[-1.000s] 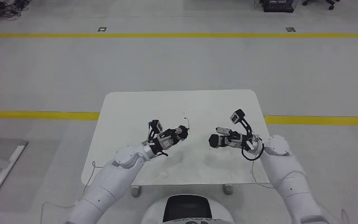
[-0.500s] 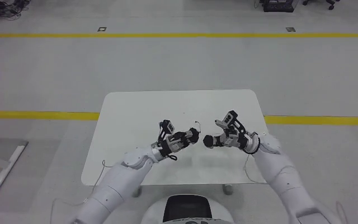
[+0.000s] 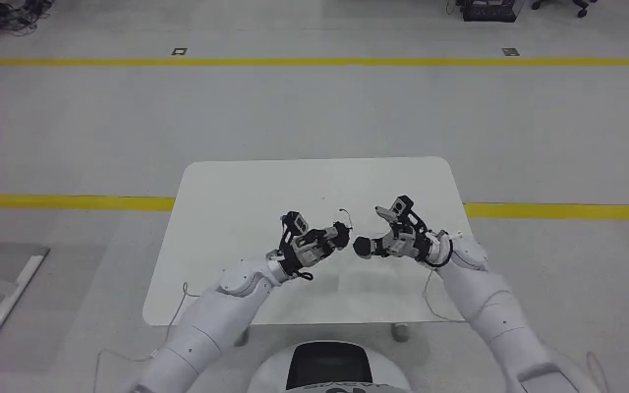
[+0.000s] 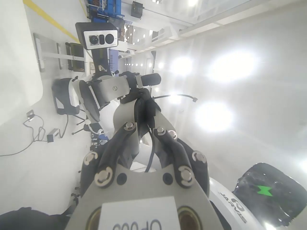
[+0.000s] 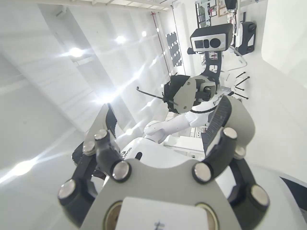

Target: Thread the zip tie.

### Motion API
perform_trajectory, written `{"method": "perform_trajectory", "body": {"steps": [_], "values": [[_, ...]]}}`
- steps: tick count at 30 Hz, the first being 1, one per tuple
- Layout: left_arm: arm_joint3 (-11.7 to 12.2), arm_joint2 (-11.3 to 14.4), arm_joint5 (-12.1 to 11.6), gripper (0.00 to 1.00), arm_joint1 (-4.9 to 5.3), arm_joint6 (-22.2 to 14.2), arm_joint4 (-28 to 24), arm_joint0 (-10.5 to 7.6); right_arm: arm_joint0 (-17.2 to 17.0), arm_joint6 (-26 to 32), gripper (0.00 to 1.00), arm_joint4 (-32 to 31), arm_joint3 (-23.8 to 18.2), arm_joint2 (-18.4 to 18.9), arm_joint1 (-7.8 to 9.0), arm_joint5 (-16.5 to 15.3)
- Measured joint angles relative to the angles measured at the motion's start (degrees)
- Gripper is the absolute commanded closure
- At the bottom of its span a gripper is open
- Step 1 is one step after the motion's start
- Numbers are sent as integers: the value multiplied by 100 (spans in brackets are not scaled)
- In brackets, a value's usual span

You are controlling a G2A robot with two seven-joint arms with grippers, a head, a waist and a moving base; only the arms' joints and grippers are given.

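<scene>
You have the left gripper pinching the thin black plastic zip tie above the middle of the white table, its length pointing far with a hooked tip, while the right gripper sits just right, fingers spread wide.

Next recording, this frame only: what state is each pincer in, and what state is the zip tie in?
left pincer, shut on the zip tie, held above the table.
right pincer, open and empty, facing the left pincer, apart from the zip tie.
zip tie, gripped partway along, one end sticking out free, not yet threaded.
</scene>
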Motion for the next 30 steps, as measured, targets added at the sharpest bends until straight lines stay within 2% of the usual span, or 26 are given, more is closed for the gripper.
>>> {"method": "perform_trajectory", "body": {"steps": [7,9,11,12,25,30], "values": [[75,-157,1,100,-71,-229,-78,14,58,163,0,190,148,-106,-51,-16],[90,-197,1,100,-94,-264,-61,28,74,193,26,208,175,-141,-65,-29],[112,-230,1,100,-122,-298,-45,41,90,220,40,223,203,-177,-80,-62],[123,-240,1,100,-135,-311,-39,44,96,231,51,227,215,-190,-85,-77],[281,-311,1,100,-287,-474,92,52,172,220,73,255,300,-297,-138,-212],[313,-353,1,100,-319,-504,122,62,181,206,76,237,308,-310,-146,-242]]}}
